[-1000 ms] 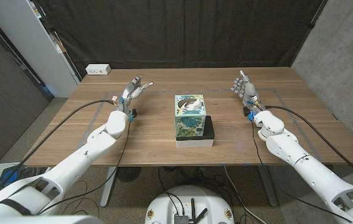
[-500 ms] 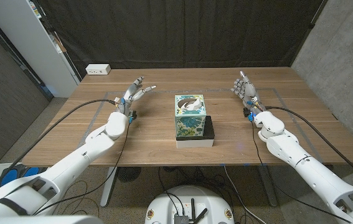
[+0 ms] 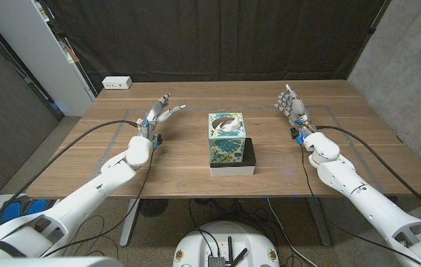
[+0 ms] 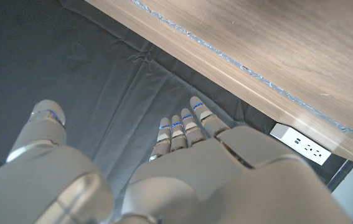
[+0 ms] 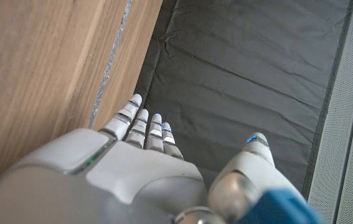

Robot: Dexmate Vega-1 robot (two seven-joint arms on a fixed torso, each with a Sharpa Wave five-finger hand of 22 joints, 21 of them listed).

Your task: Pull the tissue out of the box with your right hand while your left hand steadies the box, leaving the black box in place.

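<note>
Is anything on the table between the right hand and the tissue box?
Nothing visible. In the head view only bare table lies between the right hand and the tissue box; the black box sits under the tissue box.

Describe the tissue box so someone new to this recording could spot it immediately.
Look to the middle of the wooden table, between the two robot hands. The tissue box is the upright cube with a green and blue floral print. It stands on top of the flat black box, which is lower and plain.

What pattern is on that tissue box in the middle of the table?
The tissue box has a teal and green floral print on white, clearest in the head view.
</note>
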